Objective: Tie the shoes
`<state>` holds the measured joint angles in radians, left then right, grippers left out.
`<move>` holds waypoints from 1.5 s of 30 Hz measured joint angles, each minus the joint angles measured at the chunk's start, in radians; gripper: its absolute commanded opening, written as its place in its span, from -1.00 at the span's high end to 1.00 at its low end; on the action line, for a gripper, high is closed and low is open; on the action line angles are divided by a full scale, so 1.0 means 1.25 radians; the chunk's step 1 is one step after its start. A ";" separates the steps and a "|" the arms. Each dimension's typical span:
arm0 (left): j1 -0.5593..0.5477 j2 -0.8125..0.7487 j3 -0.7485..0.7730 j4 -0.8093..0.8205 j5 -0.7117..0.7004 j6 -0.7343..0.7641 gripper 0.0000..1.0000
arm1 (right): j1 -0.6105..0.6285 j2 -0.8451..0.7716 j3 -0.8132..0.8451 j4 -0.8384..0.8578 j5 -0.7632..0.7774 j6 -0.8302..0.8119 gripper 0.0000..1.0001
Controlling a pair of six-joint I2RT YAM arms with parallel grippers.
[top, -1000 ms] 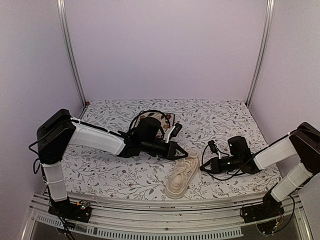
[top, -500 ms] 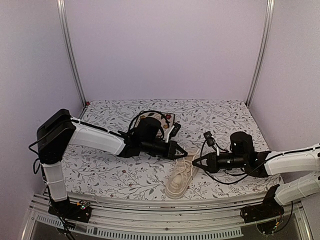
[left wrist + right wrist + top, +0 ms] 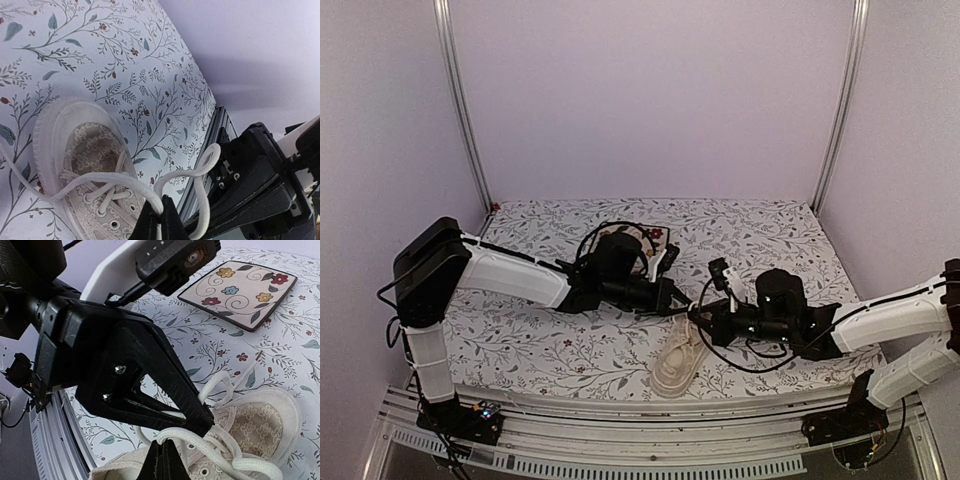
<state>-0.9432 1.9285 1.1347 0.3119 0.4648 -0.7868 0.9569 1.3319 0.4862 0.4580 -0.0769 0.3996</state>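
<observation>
The cream sneaker [image 3: 677, 358] lies on the floral cloth near the front edge, toe toward the back. It also shows in the left wrist view [image 3: 85, 165] and the right wrist view [image 3: 260, 425]. My left gripper [image 3: 677, 302] is above the toe end, shut on a loop of the cream lace [image 3: 150, 195]. My right gripper [image 3: 692, 322] has come in from the right, tip to tip with the left one, and is shut on another lace loop [image 3: 200, 432]. In the right wrist view the left gripper's black fingers [image 3: 150, 385] fill the frame just above my own tips [image 3: 162, 460].
The square floral plate [image 3: 642, 240] with dark rim lies behind the left gripper, also in the right wrist view [image 3: 240, 292]. Loose black cables hang around both wrists. The table's metal front rail [image 3: 640, 415] runs just below the shoe's heel.
My right arm has reached left from the shoe's right edge to tip-to-tip with the left gripper over the laces. The left gripper has barely moved.
</observation>
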 measured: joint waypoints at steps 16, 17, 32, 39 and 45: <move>0.005 0.000 0.003 -0.009 0.002 -0.008 1.00 | 0.019 0.164 0.041 0.049 0.027 -0.051 0.96; 0.005 0.000 0.003 -0.009 0.002 -0.009 1.00 | 0.020 0.172 0.044 0.054 0.027 -0.051 0.96; 0.013 0.000 0.003 -0.007 -0.001 -0.027 1.00 | 0.024 0.287 0.076 0.204 0.055 -0.006 0.96; 0.017 0.000 0.003 0.019 -0.010 -0.042 1.00 | 0.027 0.317 0.065 0.304 0.119 -0.009 0.96; 0.016 0.000 0.003 0.048 -0.011 -0.057 1.00 | 0.031 0.351 0.029 0.452 0.155 -0.014 0.96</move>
<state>-0.9230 1.9285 1.1381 0.3714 0.4515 -0.8581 0.9951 1.7706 0.5228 1.0229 0.1165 0.3817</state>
